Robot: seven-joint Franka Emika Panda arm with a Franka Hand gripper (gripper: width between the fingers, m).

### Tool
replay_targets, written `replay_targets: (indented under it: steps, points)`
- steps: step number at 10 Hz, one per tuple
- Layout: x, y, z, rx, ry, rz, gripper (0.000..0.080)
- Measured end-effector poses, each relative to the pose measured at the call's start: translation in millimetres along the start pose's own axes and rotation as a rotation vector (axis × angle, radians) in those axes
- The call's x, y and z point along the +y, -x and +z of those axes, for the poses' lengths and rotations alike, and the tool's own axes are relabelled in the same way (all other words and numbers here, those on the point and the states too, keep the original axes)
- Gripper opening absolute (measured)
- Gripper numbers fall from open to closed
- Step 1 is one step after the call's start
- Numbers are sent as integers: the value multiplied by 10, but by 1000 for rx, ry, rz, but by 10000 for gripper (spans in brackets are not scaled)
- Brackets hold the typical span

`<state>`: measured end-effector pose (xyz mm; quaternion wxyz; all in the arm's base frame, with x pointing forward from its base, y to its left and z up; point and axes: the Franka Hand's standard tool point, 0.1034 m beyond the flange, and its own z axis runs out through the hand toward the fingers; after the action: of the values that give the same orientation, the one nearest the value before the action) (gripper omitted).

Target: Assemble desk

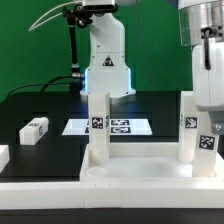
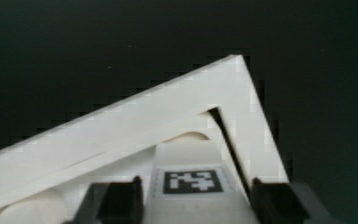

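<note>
I see my gripper (image 2: 195,204) partly closed, fingers (image 2: 107,203) either side of the upright leg (image 2: 194,181) directly below, though whether they press it I cannot tell; that leg stands long-axis vertical in the desk top (image 1: 130,171) – corner socket at the exterior view's right.

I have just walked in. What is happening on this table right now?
A robot arm is assembling a white desk. The desk top lies flat in front. Three legs stand upright at its corners, one at the left and two at the right, as the exterior view shows them. The gripper is around one of the right legs, jaws on either side; whether they press it, I cannot tell. A loose leg lies apart from the marker board, on the exterior view's left.
</note>
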<state>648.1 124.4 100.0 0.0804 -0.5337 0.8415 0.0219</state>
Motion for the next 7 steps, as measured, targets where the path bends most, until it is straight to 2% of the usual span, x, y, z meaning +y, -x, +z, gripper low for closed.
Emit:
replay_targets:
  steps: [3,4,5,6,7]
  points:
    - [0,1,1,2,-3,-32,291]
    - [3,1,6,3,-3,-61,447]
    - [6,-7,11,7,-3,-123,447]
    - [18,-32,26,25,-1,-282,606]
    - [24,-34,14,40,10,-450,636]
